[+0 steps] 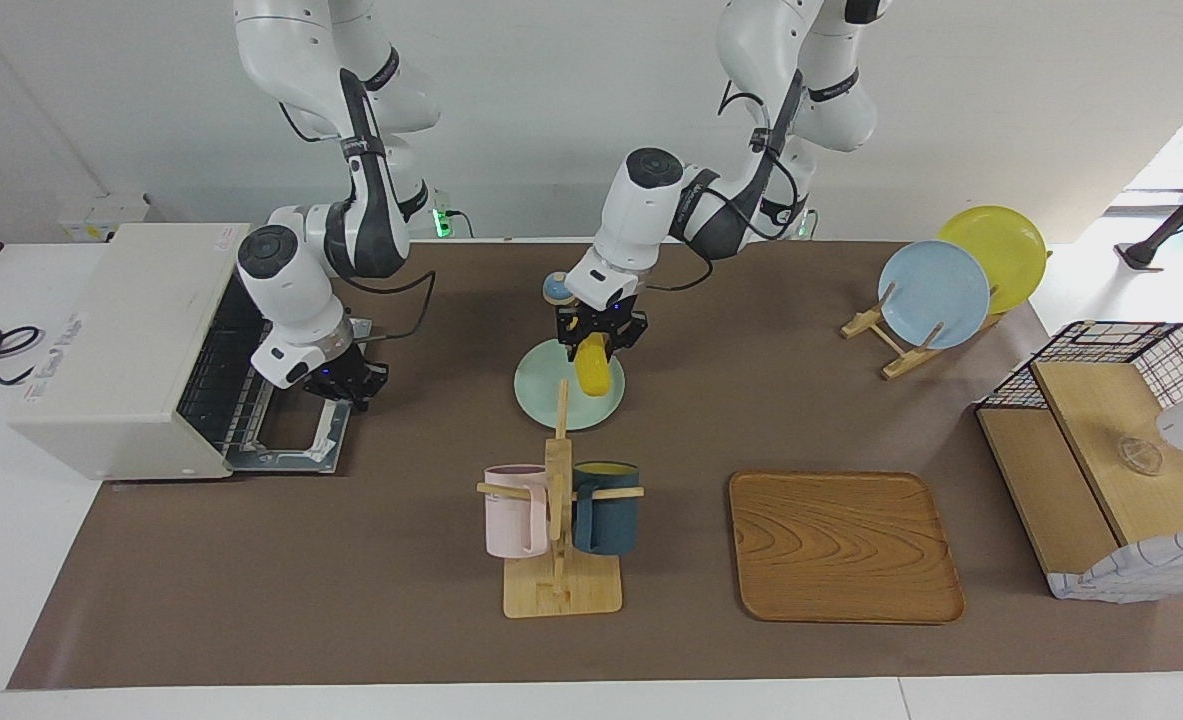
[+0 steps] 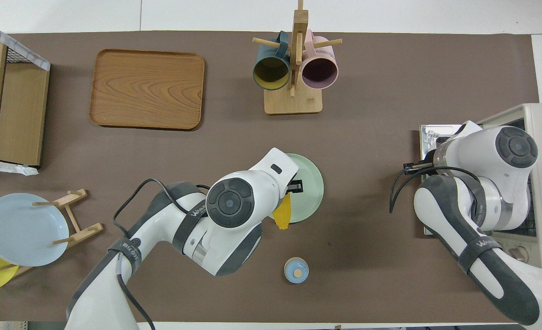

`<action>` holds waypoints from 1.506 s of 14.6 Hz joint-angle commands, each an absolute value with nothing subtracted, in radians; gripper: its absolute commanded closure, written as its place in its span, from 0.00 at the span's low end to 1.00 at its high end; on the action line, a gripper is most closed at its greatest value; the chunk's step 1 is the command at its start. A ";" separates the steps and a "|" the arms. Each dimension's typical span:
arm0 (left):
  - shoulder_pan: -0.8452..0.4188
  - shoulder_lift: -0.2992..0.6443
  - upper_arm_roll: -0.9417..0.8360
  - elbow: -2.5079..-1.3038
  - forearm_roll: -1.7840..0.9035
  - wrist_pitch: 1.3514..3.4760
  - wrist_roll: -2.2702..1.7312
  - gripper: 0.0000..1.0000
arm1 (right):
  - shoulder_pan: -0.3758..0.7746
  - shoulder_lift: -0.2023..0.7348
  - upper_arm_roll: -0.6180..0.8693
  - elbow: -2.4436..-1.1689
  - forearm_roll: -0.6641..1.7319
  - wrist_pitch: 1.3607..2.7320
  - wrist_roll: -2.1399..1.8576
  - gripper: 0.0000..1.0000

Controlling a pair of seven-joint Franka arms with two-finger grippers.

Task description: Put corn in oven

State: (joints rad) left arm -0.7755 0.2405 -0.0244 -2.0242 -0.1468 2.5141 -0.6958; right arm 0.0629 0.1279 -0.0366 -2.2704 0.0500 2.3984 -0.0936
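Observation:
The yellow corn hangs tilted from my left gripper, which is shut on its upper end. Both are over the pale green plate in the middle of the table. From overhead, only the corn's lower part shows past the left arm. The cream oven stands at the right arm's end, its door lying flat open and the wire rack showing. My right gripper is shut at the door's outer edge; I cannot tell whether it grips the handle.
A wooden mug rack with a pink and a dark blue mug stands farther from the robots than the plate. Beside it lies a wooden tray. A small blue knob, a plate stand and a wire-sided box are also here.

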 commanded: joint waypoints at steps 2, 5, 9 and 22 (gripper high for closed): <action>-0.816 0.343 -0.005 -1.962 -0.161 2.572 -0.712 1.00 | 0.110 0.141 -0.045 -2.264 0.029 2.421 -0.002 1.00; -0.831 0.365 -0.005 -1.959 -0.161 2.602 -0.713 1.00 | 0.150 0.146 -0.046 -2.208 0.087 2.370 0.028 1.00; -0.839 0.368 -0.003 -1.959 -0.152 2.596 -0.701 0.80 | 0.152 0.163 -0.045 -2.138 0.094 2.299 0.032 1.00; -0.547 0.092 0.003 -1.858 -0.132 2.056 -0.494 0.00 | 0.380 0.230 -0.031 -1.843 0.101 2.055 0.340 0.16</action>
